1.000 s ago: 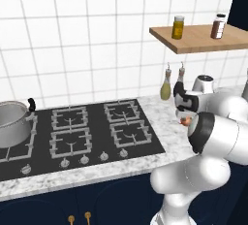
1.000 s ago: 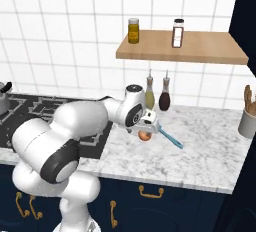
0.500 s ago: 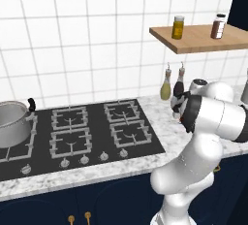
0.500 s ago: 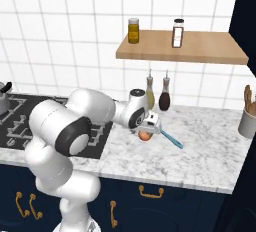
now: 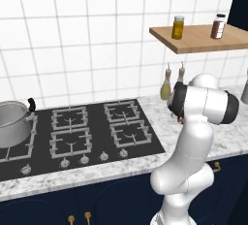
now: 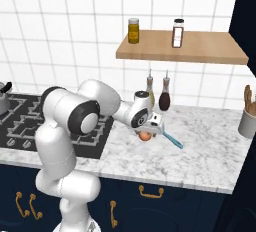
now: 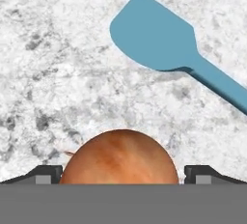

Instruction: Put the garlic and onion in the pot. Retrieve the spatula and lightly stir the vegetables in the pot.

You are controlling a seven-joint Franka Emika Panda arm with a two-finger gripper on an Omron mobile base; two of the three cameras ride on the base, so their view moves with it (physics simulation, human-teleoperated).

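My tool (image 6: pixel 145 132) hanging low over marble desk (image 6: pixel 210 146), jaws spread wide, gripping nothing. Onion (image 7: pixel 119 157) sitting on desk between my fingertips (image 7: pixel 44 174), contact hard to judge. Teal spatula (image 7: pixel 164 46) lying on desk just beyond onion. Pot (image 5: pixel 12 122) standing on hob's far left.

White tiled wall (image 5: pixel 97 49), wooden shelf (image 6: pixel 200 48), black gas hob (image 5: pixel 87 136), marble counter (image 6: pixel 210 151), navy cabinets (image 6: pixel 175 206)
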